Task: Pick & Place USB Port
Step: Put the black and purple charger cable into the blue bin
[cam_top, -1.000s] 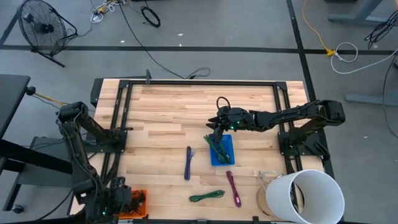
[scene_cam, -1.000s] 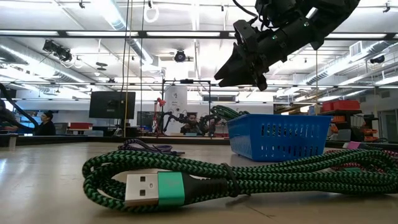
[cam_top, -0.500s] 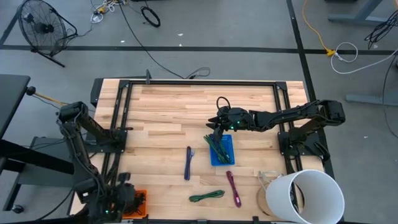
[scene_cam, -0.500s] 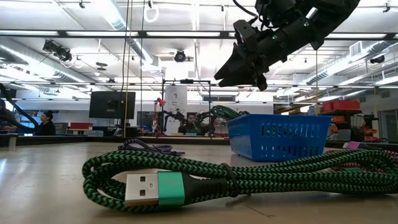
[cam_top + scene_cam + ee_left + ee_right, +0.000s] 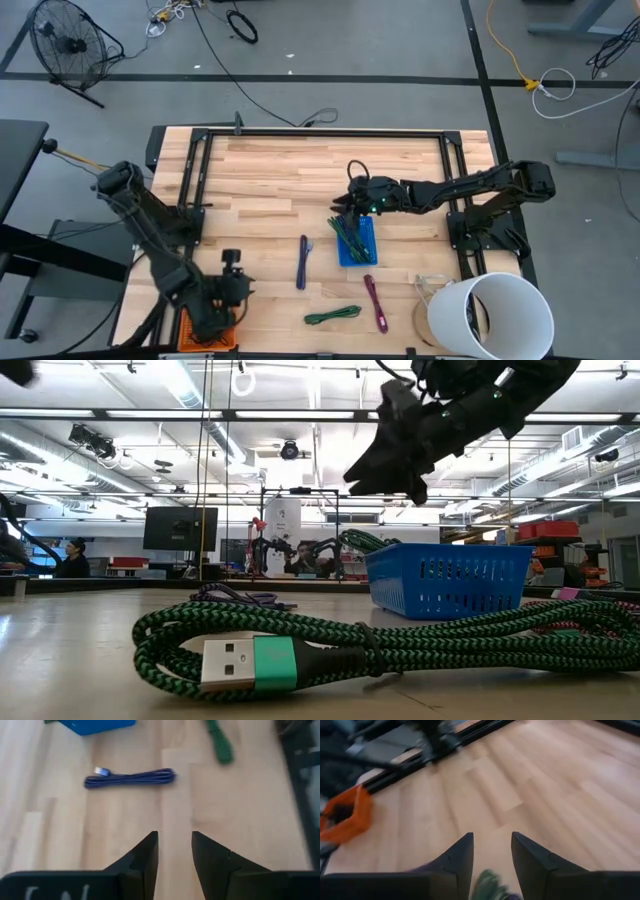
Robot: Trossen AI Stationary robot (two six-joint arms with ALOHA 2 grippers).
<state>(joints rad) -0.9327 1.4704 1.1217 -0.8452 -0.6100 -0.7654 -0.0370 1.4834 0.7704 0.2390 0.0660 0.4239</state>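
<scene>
Right gripper hovers at the blue basket's twelve o'clock, jaws apart, empty; left gripper likewise parted over bare table.

white bucket cropped, orange bin half-hidden

The dark left arm's two-finger gripper sits at the table's 7 o'clock, fingers apart and empty. The dark right arm's two-finger gripper hovers near centre, fingers apart and empty.
</scene>
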